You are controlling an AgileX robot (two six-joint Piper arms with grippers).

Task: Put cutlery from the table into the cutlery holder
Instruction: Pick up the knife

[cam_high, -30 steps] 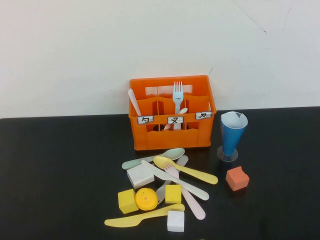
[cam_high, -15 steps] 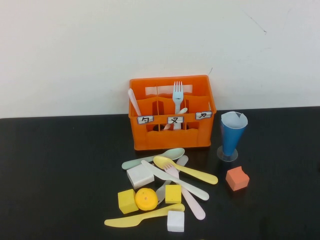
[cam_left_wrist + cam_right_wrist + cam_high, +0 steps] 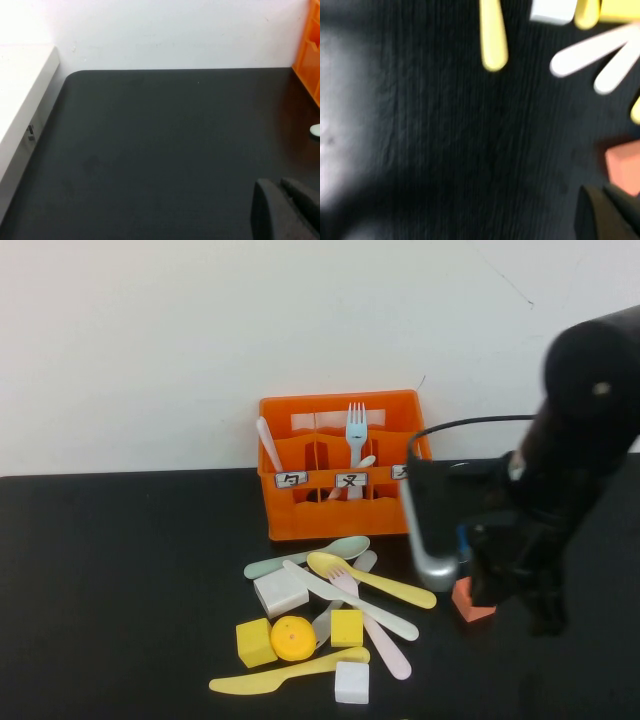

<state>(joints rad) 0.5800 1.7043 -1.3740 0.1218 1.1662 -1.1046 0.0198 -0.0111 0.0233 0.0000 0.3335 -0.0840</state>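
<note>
Cutlery (image 3: 345, 585) lies in a loose heap on the black counter (image 3: 120, 580), just in front of the orange holder (image 3: 343, 465): a pale green spoon (image 3: 310, 554), a yellow spoon (image 3: 370, 579), a white knife (image 3: 350, 600) and a pink fork (image 3: 372, 625) cross one another, and a yellow knife (image 3: 287, 672) lies nearest my side. A yellow ball (image 3: 292, 637), two yellow cubes (image 3: 256, 642) and two white cubes (image 3: 280, 591) sit among them. The holder stands upright at the back by the wall, with a light blue fork (image 3: 356, 435) standing in its middle section and a pale handle (image 3: 268, 444) leaning in its left one.

My right arm (image 3: 560, 470) hangs over the right side of the counter, hiding the holder's right corner. My right gripper (image 3: 610, 212) is well above the counter, just beside an orange cube (image 3: 624, 165) and near the handle ends of the yellow knife and the white pieces; that view is smeared, so I cannot tell whether it is open or closed.

My left gripper (image 3: 285, 207) sits well to the left over bare counter, and it is closed.
</note>
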